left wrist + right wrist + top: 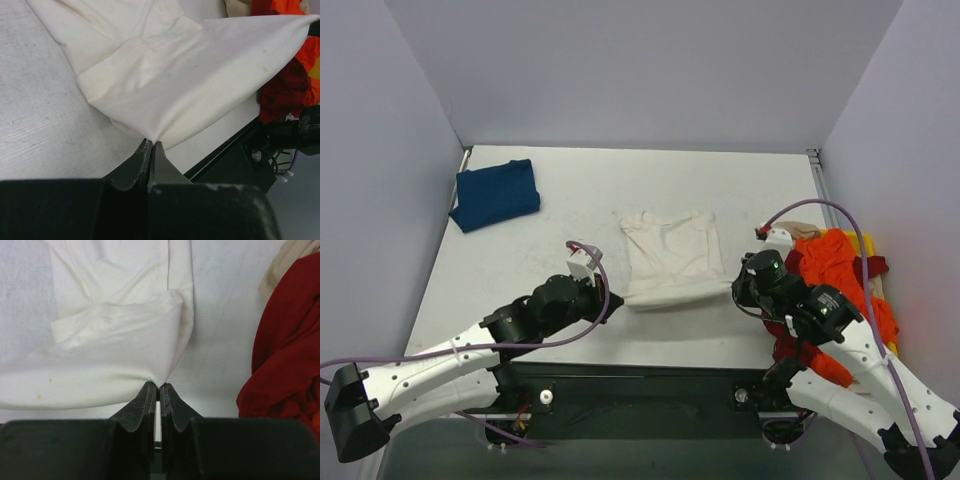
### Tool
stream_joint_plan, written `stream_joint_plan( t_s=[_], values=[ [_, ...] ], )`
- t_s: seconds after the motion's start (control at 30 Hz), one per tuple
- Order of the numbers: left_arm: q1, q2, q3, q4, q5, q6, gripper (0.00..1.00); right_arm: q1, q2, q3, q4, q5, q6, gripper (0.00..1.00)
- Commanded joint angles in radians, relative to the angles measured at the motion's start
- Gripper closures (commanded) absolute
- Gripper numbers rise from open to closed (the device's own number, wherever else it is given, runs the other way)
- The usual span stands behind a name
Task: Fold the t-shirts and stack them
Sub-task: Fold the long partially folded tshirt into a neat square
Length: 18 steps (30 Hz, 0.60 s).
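Cream t-shirt (670, 262), soft creased cloth

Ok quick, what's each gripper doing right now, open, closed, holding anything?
The left gripper is closed, pinching a near corner of the cream t-shirt.
The right gripper is closed, pinching the shirt's other near corner.

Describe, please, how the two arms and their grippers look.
Both the left arm and right arm have white shells, black joints and a thin purple cable. The left gripper and right gripper have black, tapering fingers.
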Motion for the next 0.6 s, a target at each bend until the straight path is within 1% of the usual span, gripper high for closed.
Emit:
stream_joint_plan(
  t_s=[0.0, 0.13, 0.17, 0.23, 0.27, 0.33, 0.37, 0.4, 0.57],
  values=[
    [0.017, 0.05, 0.071, 0.063, -0.019, 0.065, 1.0, -0.008, 0.07, 0.081, -0.024, 0.169, -0.056, 1.0],
    [0.065, 0.107, 0.084, 0.146, 0.052, 0.08, 1.0, -0.041, 0.135, 0.148, 0.017, 0.183, -0.116, 1.0],
    [0.085, 0.131, 0.087, 0.187, 0.079, 0.084, 1.0, -0.075, 0.149, 0.156, 0.043, 0.159, -0.125, 1.0],
    [0.106, 0.157, 0.093, 0.213, 0.102, 0.089, 1.0, -0.11, 0.189, 0.172, 0.074, 0.124, -0.148, 1.0],
    [0.122, 0.185, 0.096, 0.241, 0.14, 0.091, 1.0, -0.132, 0.204, 0.187, 0.098, 0.09, -0.167, 1.0],
    [0.162, 0.213, 0.097, 0.273, 0.158, 0.089, 1.0, -0.181, 0.251, 0.204, 0.132, 0.068, -0.185, 1.0],
    [0.172, 0.239, 0.102, 0.296, 0.2, 0.088, 1.0, -0.195, 0.268, 0.225, 0.14, 0.064, -0.199, 1.0],
    [0.195, 0.252, 0.104, 0.307, 0.21, 0.088, 1.0, -0.221, 0.306, 0.234, 0.148, 0.047, -0.205, 1.0],
    [0.275, 0.354, 0.12, 0.406, 0.292, 0.071, 1.0, -0.276, 0.437, 0.316, 0.203, 0.001, -0.242, 1.0]
  ],
)
